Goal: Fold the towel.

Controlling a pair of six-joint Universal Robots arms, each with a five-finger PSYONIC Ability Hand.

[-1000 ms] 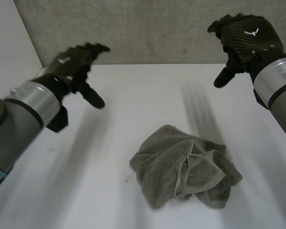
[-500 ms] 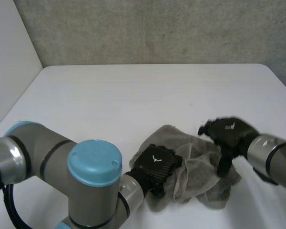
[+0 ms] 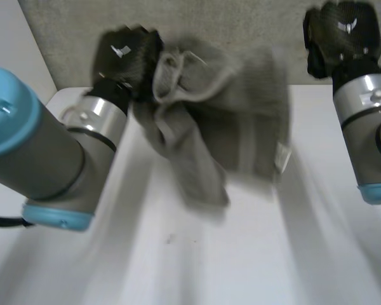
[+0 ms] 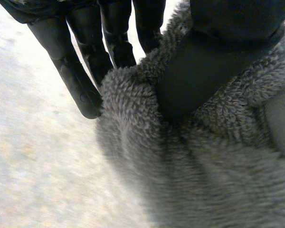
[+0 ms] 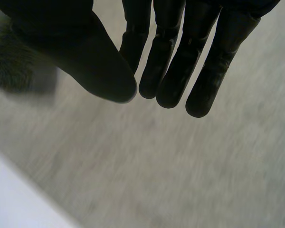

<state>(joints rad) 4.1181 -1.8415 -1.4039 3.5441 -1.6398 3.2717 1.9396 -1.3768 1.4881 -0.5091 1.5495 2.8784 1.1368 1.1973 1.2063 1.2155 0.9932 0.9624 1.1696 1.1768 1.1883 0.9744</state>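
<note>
While the left hand [image 3: 124,54] pinches the soft, limp grey towel [image 3: 222,127] aloft, the right hand [image 3: 340,32] hangs curled shut, empty; best taken by a hemmed corner.

No text, no numbers — nothing legible

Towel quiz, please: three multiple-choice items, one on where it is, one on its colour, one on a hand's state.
1. Where is the towel?
A. spread flat below both hands
B. hanging in the air from the left hand
C. on the floor

2. What colour is the towel?
A. grey
B. red
C. white

3. How is the right hand?
A. shut on the towel
B. curled into an empty fist
C. open, holding nothing

Answers:
1 B: the head view shows it hanging clear of the white table, and the left wrist view shows the thumb pinching it.
2 A: its pile is grey in both views.
3 B: its wrist view shows fingers and thumb drawn together with nothing between them.
</note>
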